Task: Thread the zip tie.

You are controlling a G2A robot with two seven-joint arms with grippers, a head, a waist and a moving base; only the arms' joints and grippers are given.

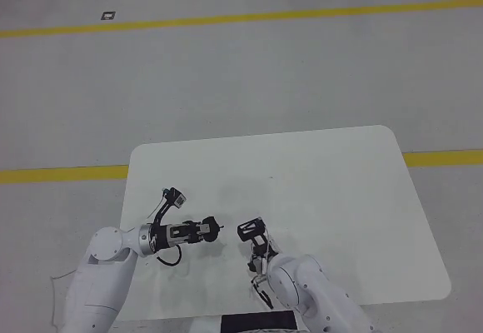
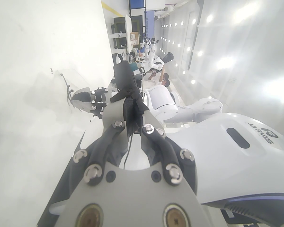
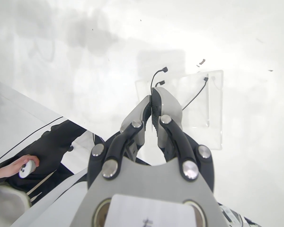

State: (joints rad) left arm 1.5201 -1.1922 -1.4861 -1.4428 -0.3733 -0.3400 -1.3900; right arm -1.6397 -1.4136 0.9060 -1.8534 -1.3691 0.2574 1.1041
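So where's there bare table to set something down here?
The table is bare across its far half and on the right gripper's outer side. Crowded: the spot around the right gripper, where the left gripper faces it by the clear tray holding a zip tie.

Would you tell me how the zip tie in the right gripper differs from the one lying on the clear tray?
The held zip tie is pinched in the shut right gripper; the loose zip tie lies on the clear tray. The held one bends over at its head; the loose one runs nearly straight. Both are thin and black with small heads.
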